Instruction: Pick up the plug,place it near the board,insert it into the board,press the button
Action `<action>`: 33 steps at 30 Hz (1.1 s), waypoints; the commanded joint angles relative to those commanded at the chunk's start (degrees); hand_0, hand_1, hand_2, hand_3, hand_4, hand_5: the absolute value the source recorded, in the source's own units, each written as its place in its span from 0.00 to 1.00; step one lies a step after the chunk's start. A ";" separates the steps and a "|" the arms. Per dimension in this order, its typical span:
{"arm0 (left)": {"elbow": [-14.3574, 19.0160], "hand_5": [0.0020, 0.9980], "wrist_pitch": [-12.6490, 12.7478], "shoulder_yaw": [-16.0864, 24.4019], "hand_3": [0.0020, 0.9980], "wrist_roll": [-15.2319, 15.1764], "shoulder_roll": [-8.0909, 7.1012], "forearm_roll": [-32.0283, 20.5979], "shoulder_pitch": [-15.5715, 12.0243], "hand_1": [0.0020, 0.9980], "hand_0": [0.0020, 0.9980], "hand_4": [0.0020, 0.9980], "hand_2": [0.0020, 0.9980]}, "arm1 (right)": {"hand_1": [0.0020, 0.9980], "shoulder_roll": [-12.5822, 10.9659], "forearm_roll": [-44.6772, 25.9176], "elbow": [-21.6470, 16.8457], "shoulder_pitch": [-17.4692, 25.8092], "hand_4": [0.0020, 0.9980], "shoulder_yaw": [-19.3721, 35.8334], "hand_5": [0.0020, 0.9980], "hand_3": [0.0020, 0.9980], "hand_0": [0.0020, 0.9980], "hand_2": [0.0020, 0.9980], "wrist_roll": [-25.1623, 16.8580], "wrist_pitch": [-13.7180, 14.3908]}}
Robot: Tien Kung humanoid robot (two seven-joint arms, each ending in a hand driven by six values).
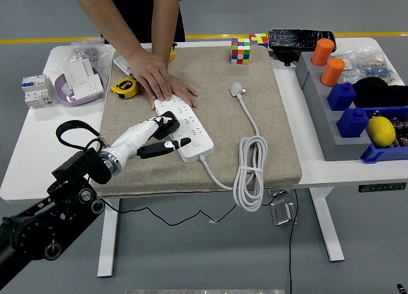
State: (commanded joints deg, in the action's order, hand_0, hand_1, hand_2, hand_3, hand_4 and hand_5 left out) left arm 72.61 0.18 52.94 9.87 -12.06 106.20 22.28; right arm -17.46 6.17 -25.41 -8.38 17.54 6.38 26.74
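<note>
A white power strip [195, 136] lies slantwise on the beige mat [210, 71]. My left hand [169, 134] comes in from the lower left, its fingers wide apart around a black plug [167, 124]. The plug sits over the strip's near-left edge, and whether its pins are in a socket is hidden by the hand. My thumb points right along the strip's front edge. A person's hand [162, 81] lies flat on the strip's far end. The strip's own white plug [237, 88] and coiled cord [252, 171] lie to the right on the mat.
A yellow tape measure [124, 88] and a bowl with white sockets [81, 82] sit at the left. Puzzle cubes [241, 50] stand at the back. Blue and grey bins [357, 125] with orange cylinders and a lemon fill the right side.
</note>
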 joint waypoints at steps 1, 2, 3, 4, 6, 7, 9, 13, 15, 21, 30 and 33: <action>-0.24 1.00 0.03 -0.27 0.90 -0.07 -0.04 0.08 0.33 0.99 1.00 1.00 0.96 | 0.85 -0.01 0.00 -0.01 -0.03 1.00 0.00 1.00 0.80 0.96 0.78 0.00 0.00; -0.45 1.00 0.07 -0.50 0.90 -0.14 -0.08 0.20 0.64 0.99 1.00 1.00 0.96 | 0.85 -0.01 0.00 -0.01 -0.05 1.00 0.01 1.00 0.80 0.96 0.78 0.00 0.00; -0.67 1.00 0.09 -0.72 0.90 -0.21 -0.13 0.28 0.94 0.99 1.00 1.00 0.96 | 0.85 -0.02 -0.01 -0.01 -0.06 1.00 0.03 1.00 0.80 0.96 0.78 -0.01 0.01; -0.77 1.00 0.09 -0.82 0.90 -0.23 -0.16 0.29 1.08 0.99 1.00 1.00 0.96 | 0.85 -0.02 -0.02 0.00 -0.07 1.00 0.04 1.00 0.80 0.96 0.78 -0.01 0.01; -1.16 1.00 0.08 -1.30 0.90 -0.32 -0.32 0.52 1.75 0.99 1.00 1.00 0.96 | 0.85 -0.04 -0.06 0.01 -0.12 1.00 -0.01 1.00 0.80 0.96 0.78 0.01 0.02; -1.30 1.00 0.09 -1.53 0.90 -0.35 -0.38 0.54 2.06 0.99 1.00 1.00 0.96 | 0.85 -0.05 -0.07 0.01 -0.15 1.00 0.01 1.00 0.80 0.96 0.78 0.01 0.02; -1.48 1.00 0.12 -1.98 0.90 -0.41 -0.47 0.63 2.57 0.99 1.00 1.00 0.96 | 0.85 -0.04 -0.08 0.02 -0.19 1.00 0.06 1.00 0.80 0.96 0.78 0.01 0.02; -2.06 1.00 0.07 -2.89 0.90 -0.54 -0.55 0.79 3.58 0.99 1.00 1.00 0.95 | 0.85 -0.03 0.00 0.00 -0.30 1.00 0.20 1.00 0.80 0.96 0.78 0.02 0.02; -2.23 1.00 0.07 -3.15 0.90 -0.56 -0.56 0.90 3.89 0.99 1.00 1.00 0.95 | 0.85 -0.01 0.04 0.00 -0.35 1.00 0.27 1.00 0.80 0.96 0.78 0.01 0.04; -2.90 1.00 0.05 -4.26 0.90 -0.64 -0.52 0.98 4.79 0.99 1.00 1.00 0.95 | 0.85 -0.04 0.02 -0.02 -0.37 1.00 0.26 1.00 0.80 0.96 0.78 0.01 0.02; -3.75 1.00 -0.04 -5.25 0.90 -0.80 -0.17 0.99 5.35 0.99 1.00 1.00 0.95 | 0.85 -0.07 -0.03 0.00 -0.36 1.00 0.24 1.00 0.80 0.96 0.78 0.03 0.02; -4.05 1.00 -0.03 -5.39 0.89 -0.87 -0.02 1.04 5.48 0.98 1.00 1.00 0.95 | 0.85 -0.09 0.01 -0.02 -0.38 1.00 0.25 1.00 0.80 0.96 0.78 0.02 0.02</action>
State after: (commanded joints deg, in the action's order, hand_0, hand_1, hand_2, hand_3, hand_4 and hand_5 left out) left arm 68.56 0.16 47.55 9.01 -12.07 107.24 27.76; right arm -17.55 6.18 -25.43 -8.76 17.80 6.40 26.76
